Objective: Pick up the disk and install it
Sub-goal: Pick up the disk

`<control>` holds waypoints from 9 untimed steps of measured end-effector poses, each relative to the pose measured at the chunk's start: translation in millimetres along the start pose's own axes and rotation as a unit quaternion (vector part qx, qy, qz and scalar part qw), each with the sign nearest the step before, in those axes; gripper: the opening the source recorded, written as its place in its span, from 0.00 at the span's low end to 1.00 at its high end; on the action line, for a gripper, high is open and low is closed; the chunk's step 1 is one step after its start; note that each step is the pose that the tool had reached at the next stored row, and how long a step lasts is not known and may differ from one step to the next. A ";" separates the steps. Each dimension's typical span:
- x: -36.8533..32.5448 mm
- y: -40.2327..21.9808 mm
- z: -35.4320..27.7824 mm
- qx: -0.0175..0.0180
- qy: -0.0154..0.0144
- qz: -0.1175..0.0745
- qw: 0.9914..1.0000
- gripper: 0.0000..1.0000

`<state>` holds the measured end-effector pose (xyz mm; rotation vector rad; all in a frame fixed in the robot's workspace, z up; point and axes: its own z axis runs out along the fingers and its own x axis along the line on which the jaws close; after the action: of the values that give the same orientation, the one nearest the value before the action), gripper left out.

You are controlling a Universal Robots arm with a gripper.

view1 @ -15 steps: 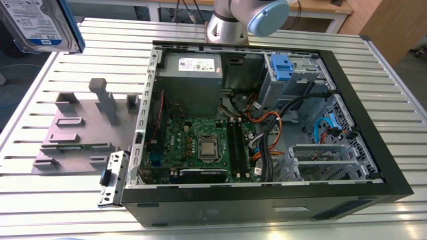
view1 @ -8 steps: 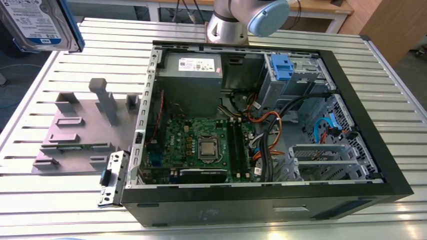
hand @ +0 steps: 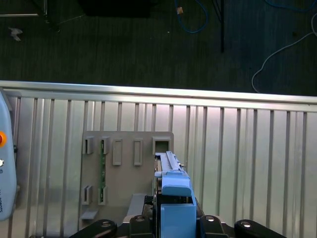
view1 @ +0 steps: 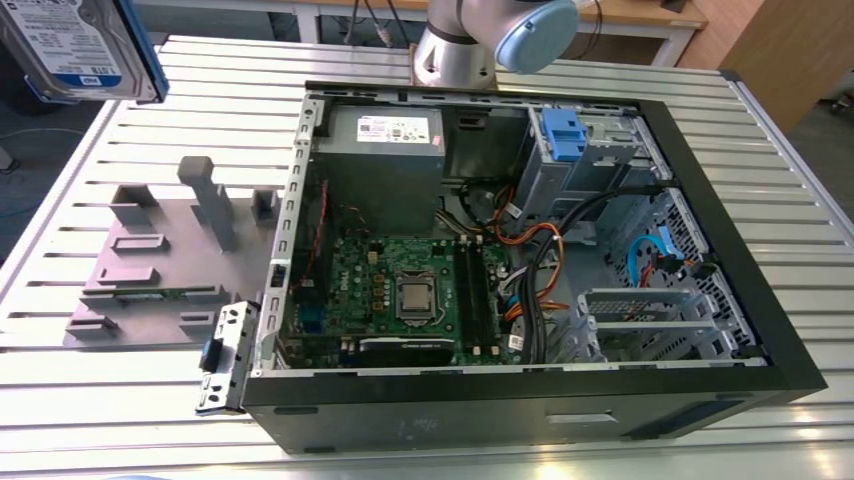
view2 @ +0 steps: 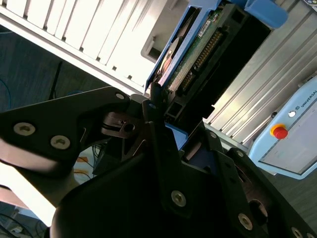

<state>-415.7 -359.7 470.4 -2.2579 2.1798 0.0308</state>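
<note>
The disk (view1: 70, 45) is off the surface (view1: 801, 190), raised near the surface's corner at the exterior view's upper left. The picture's border cuts it, so just part of its labelled face and one blue frame strip can be seen there. In the second wrist view the claw (view2: 171, 116) is narrowed onto the disk (view2: 198, 54), with black fingers (view2: 154, 106) pressed against its blue-framed end. The far side of the grip is hidden behind the claw's own links. In the first wrist view the disk (hand: 173, 191) is seen edge-on, its lower part cut off, above the grey holder (hand: 119, 168) lying near the surface's edge. The open computer case (view1: 534, 250) sits mid-surface. The arm (view1: 481, 35) is cut off just above its base.
</note>
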 end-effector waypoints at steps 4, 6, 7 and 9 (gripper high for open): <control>0.0 0.0 -0.8 0.000 0.000 0.000 1.000 0.36; 0.0 0.0 -1.1 0.000 0.000 0.000 1.000 0.36; 0.0 0.0 -1.3 0.000 0.000 0.000 1.000 0.36; 0.0 0.0 -1.6 0.000 0.000 0.000 1.000 0.36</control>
<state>-415.7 -359.7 472.0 -2.2579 2.1798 0.0308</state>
